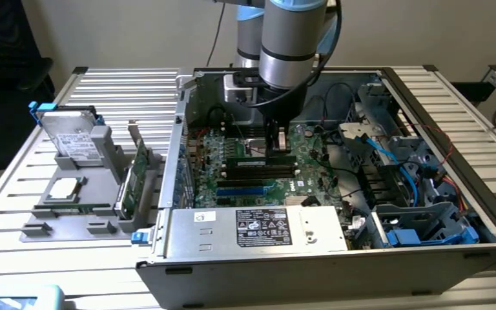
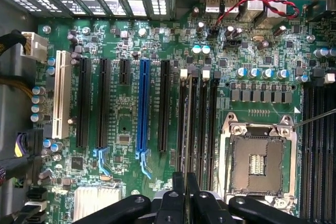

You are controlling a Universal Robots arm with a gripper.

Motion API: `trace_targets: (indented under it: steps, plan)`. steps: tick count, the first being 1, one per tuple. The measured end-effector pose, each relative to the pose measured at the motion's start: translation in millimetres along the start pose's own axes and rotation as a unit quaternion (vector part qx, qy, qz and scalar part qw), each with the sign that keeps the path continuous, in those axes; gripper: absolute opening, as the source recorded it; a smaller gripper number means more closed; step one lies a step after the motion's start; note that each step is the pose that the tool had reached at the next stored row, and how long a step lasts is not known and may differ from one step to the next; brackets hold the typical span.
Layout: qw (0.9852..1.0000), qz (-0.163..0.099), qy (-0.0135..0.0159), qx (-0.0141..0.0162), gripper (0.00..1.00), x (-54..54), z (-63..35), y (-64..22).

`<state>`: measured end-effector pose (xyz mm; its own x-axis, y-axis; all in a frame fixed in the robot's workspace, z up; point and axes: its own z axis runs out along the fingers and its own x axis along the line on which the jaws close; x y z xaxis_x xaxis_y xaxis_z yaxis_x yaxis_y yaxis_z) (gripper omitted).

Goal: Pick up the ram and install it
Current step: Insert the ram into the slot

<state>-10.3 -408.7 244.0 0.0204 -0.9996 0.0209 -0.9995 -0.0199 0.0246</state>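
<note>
Fingers (image 2: 178, 198) pinched on ram (image 1: 248, 159), long green stick, black chips, above memory slots (image 1: 252, 173)

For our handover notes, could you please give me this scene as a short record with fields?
setting: open computer case on a slatted table
claw: shut, low over the black memory slots
ram: cannot tell whether the claw holds one
CPU socket: bare, next to the memory slots
power supply: at the case's near wall, label up
grey fixture: outside the case, at the exterior view's left, carrying a hard drive and an upright green card
</note>
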Motion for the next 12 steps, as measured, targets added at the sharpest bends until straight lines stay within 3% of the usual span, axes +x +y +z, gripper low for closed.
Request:
trace_targets:
  steps: [4,12]
  plan:
    - [1.0,0.0,-0.0019,0.0001,0.13,0.4,1.5,-0.1]
    - [1.0,0.0,-0.002,0.0001,0.13,0.6,6.8,-0.2]
